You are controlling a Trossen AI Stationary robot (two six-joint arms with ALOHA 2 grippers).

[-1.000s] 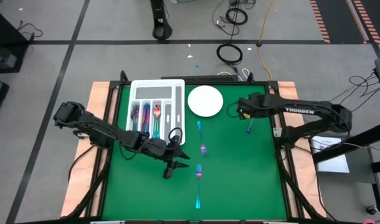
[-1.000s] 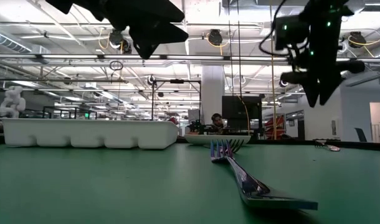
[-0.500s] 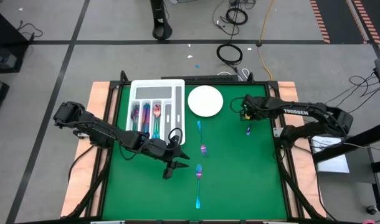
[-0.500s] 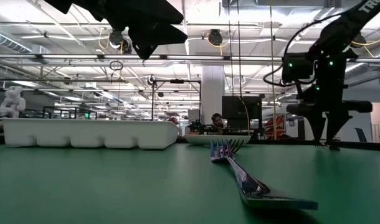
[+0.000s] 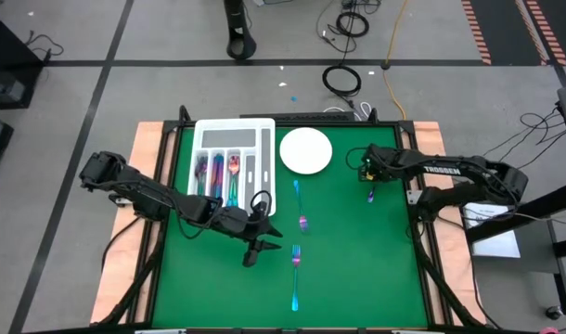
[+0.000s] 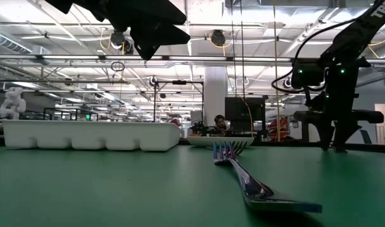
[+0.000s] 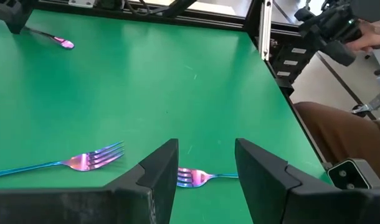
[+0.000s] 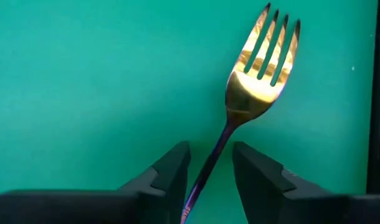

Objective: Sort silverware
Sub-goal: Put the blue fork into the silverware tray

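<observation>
The sorting looks partly done. The white divided tray (image 5: 232, 153) sits toward 11 o'clock on the green surface (image 5: 348, 260), and three of its slots already hold iridescent pieces (image 5: 216, 171), though which kinds cannot be told from above. The round white plate (image 5: 306, 150) at 12 o'clock is bare.

Several pieces are still loose. A fork (image 5: 295, 278) lies near 6 o'clock, a second fork (image 5: 299, 202) lies just above it at the centre with a pink-purple head, and a third fork (image 8: 255, 87) lies toward 2 o'clock under the right arm.

The right end effector (image 8: 210, 168) is down at that third fork: its fingers (image 8: 171, 168) stand either side of the thin handle with a gap showing, so they are partly open and I judge the fork not yet gripped. The left end effector (image 7: 205, 168) hangs above the surface around 7 o'clock, jaws partly open and empty, with the head of the nearest fork (image 7: 190, 177) showing between them.

At least three forks remain to be carried to the tray.
</observation>
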